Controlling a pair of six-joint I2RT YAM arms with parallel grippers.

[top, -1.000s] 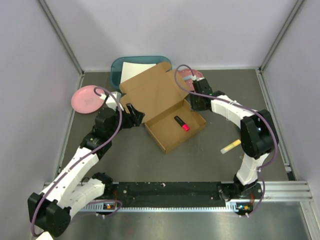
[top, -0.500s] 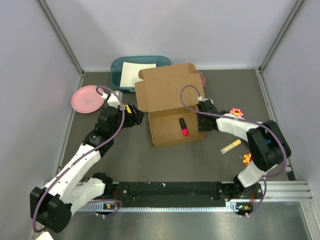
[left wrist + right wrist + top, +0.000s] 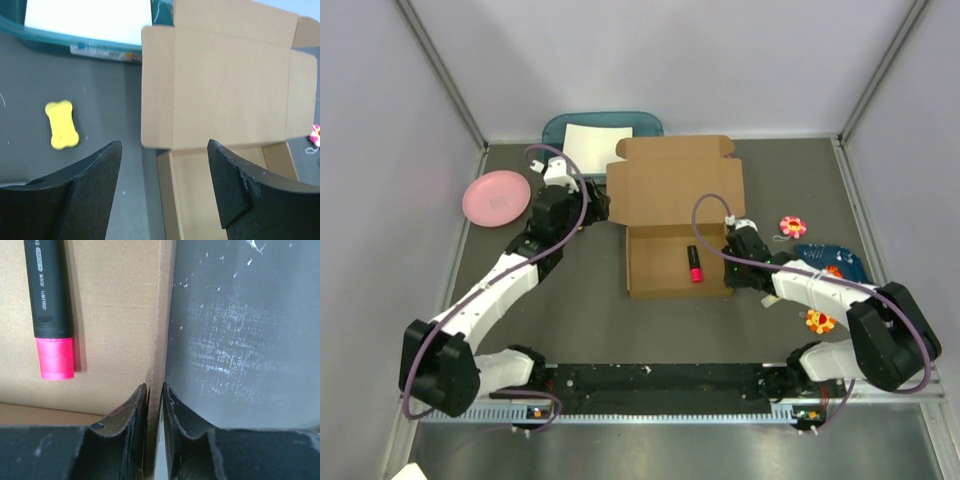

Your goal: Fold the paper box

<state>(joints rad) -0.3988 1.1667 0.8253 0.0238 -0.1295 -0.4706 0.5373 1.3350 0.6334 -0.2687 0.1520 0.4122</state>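
The paper box (image 3: 675,185) is brown cardboard lying square to the table, its lid flap open flat toward the back and its shallow tray toward me. A black marker with a pink cap (image 3: 694,262) lies in the tray. My right gripper (image 3: 732,262) is at the tray's right wall. In the right wrist view it (image 3: 155,390) is shut on that thin wall (image 3: 163,315), one finger inside and one outside, with the marker (image 3: 50,305) up to the left. My left gripper (image 3: 604,206) is open by the box's left edge. In the left wrist view it (image 3: 164,150) straddles the lid's corner (image 3: 225,85) without touching it.
A teal bin with a white sheet (image 3: 600,135) stands behind the box and a pink plate (image 3: 497,197) lies at the left. Flower toys (image 3: 792,226) (image 3: 818,321) and a blue item (image 3: 830,262) lie at the right. A yellow bone shape (image 3: 62,125) lies left of the box.
The box has turned from diagonal to square with the table. My right gripper came nearer and closed on the tray's right wall. My left gripper moved back along the box's left side.
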